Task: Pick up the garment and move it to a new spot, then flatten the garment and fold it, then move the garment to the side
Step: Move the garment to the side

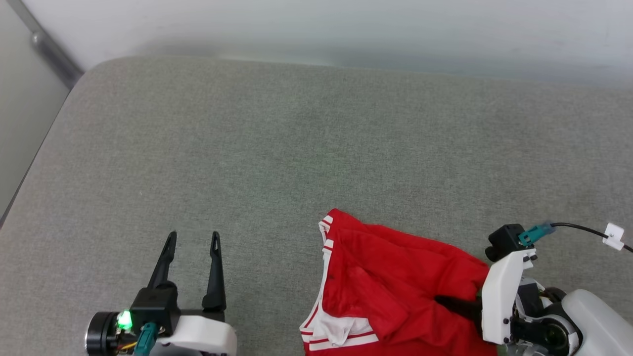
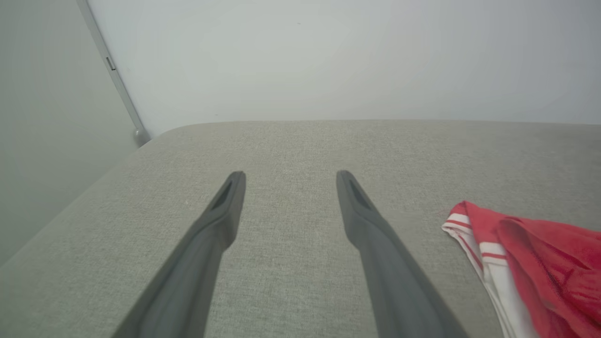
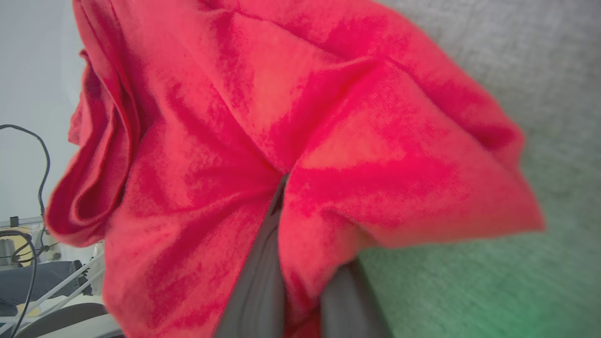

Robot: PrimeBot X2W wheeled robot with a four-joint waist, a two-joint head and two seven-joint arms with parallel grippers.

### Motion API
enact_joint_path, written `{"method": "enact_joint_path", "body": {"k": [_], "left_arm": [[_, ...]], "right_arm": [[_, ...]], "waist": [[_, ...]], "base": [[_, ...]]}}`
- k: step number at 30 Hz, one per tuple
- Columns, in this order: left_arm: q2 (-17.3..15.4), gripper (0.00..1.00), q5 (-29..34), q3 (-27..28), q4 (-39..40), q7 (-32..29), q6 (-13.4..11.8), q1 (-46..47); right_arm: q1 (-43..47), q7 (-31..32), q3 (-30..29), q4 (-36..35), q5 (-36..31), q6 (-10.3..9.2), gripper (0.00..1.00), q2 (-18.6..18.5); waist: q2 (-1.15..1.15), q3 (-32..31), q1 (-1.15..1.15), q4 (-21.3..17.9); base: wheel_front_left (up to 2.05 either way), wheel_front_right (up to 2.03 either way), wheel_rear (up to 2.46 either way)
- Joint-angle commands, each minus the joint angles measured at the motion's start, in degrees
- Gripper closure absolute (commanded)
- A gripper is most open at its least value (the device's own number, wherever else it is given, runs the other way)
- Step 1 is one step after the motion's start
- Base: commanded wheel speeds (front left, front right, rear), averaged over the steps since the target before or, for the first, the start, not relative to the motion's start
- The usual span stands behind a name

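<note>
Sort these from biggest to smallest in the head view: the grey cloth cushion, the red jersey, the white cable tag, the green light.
1. grey woven cushion top
2. red jersey with white striped trim
3. small white cable tag and glowing green light: they look about alike, so no ranking.

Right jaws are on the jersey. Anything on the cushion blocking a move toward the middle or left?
Nothing visible does. The grey cushion lies bare from the garment to its middle and far edge. Only the left gripper, jaws open, sits low on the left, apart from the garment.
</note>
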State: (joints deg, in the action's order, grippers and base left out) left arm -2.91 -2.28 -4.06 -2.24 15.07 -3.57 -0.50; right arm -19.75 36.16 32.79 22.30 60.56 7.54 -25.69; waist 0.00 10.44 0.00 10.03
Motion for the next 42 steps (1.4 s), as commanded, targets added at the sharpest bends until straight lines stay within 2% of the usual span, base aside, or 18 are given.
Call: {"method": "enact_joint_path", "body": {"k": [1,7,13,20,25,31,38,42], "left_arm": [[0.06,0.00,-0.13,0.38,-0.14,0.11,-0.32,-0.89],[0.06,0.00,-0.36,1.35,0.23,0.11,-0.49,-2.97],[0.05,0.00,-0.95,2.00,1.06,0.11,-0.69,-3.49],[0.05,0.00,-0.53,2.30,1.91,0.11,-0.85,-2.01],[-0.50,0.00,0.66,2.79,2.50,0.11,0.08,-0.07],[-1.52,0.00,1.77,2.44,3.29,0.11,1.24,3.68],[-2.83,0.00,2.49,2.09,4.64,0.11,1.83,7.13],[-3.03,0.00,2.56,1.78,5.35,0.11,1.85,8.19]], "right_arm": [[-0.35,-0.80,1.81,-0.38,-0.43,-0.10,1.00,-0.46],[-6.18,-3.46,6.69,-8.82,-1.47,-0.07,1.00,-6.42],[-11.92,-2.12,10.32,-16.69,-2.70,-0.07,1.00,-13.77],[-16.54,-2.34,9.45,-18.99,-4.07,-0.07,1.00,-21.10],[-19.85,-3.18,8.56,-15.90,-6.60,-0.08,1.00,-26.24],[-23.27,-5.46,5.99,-7.34,-10.22,-0.08,1.00,-30.55],[-26.12,-7.69,1.08,5.17,-15.43,-0.09,1.00,-31.74],[-27.10,-8.73,-1.32,10.16,-17.50,-0.08,1.00,-30.63]], "waist": [[0.00,-0.86,0.00,-0.65],[0.00,-3.04,0.00,-4.55],[0.00,-2.86,0.00,-10.35],[0.00,0.76,0.00,-16.99],[0.00,5.21,0.00,-20.00],[0.00,10.54,0.00,-20.29],[0.00,16.54,0.00,-18.96],[0.00,18.32,0.00,-18.22]], "base": [[0.00,0.00,0.00],[0.00,0.00,0.00],[0.00,0.00,0.00],[0.00,0.00,0.00],[0.00,0.00,0.00],[0.00,0.00,0.00],[0.00,0.00,0.00],[0.00,0.00,0.00]]}}
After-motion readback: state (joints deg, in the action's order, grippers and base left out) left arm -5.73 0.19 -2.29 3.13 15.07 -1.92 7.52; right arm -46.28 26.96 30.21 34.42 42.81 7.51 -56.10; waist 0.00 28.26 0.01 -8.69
